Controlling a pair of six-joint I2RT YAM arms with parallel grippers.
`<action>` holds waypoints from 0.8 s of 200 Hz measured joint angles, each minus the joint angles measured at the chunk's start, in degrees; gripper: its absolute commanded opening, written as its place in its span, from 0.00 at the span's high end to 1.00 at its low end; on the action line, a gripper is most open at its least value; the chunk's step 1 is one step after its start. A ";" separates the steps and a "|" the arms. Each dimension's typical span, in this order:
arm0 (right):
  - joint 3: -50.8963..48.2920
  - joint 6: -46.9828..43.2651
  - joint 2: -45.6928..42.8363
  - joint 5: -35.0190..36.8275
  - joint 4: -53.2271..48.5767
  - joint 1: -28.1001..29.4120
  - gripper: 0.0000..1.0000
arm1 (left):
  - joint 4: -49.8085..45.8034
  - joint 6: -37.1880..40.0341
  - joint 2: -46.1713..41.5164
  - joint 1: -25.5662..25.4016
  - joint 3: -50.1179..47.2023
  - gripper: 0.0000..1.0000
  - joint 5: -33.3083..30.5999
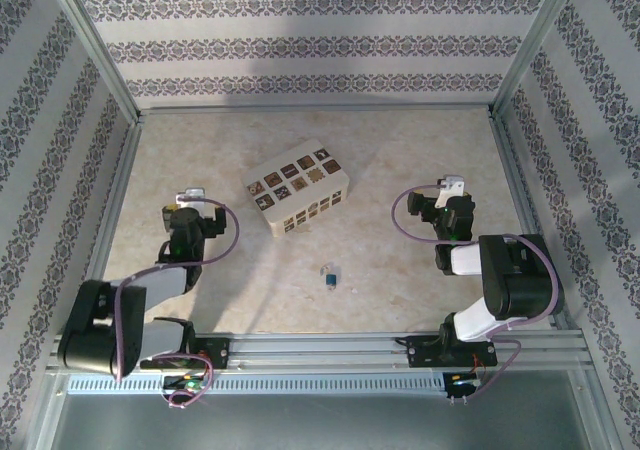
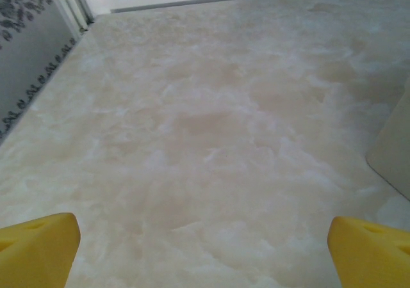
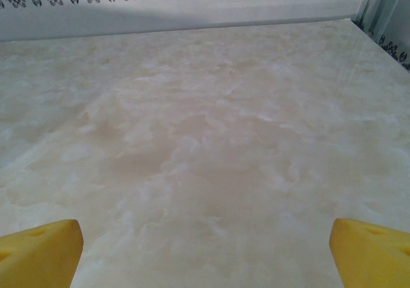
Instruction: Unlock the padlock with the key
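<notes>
Pale marbled desk (image 1: 420,150) bears a small blue-and-silver padlock (image 1: 327,276) lower centre, any key too tiny to discern, left jaws and right jaws released, yellow pads (image 2: 38,249) cropped.

1. No text, label, brand or number is readable in any view.
2. The box (image 1: 298,192) on the desk carries ornamental tile prints, with no legible letters.
3. The wall bands (image 1: 300,48) are printed scrollwork, not writing.
</notes>
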 measured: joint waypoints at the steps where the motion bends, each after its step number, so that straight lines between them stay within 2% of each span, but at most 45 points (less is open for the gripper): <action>1: 0.00 0.00 0.00 0.00 0.00 0.00 0.02 | 0.17 0.00 0.13 0.02 -0.02 0.01 0.09; 38: 0.00 0.00 0.00 0.02 0.00 0.11 0.02 | 9.31 -0.26 6.78 1.36 0.00 0.01 4.44; 79: 1.11 -0.02 0.00 0.02 -0.61 0.11 0.02 | 22.18 -0.44 18.56 1.42 -0.33 0.01 7.28; 118: 1.46 -0.02 0.00 0.02 -0.66 0.11 0.01 | 25.53 -0.46 18.84 1.42 -0.87 0.01 7.87; 160: 1.46 -0.02 0.00 0.02 -0.83 0.11 0.02 | 19.39 -1.38 18.69 2.97 5.86 0.01 7.63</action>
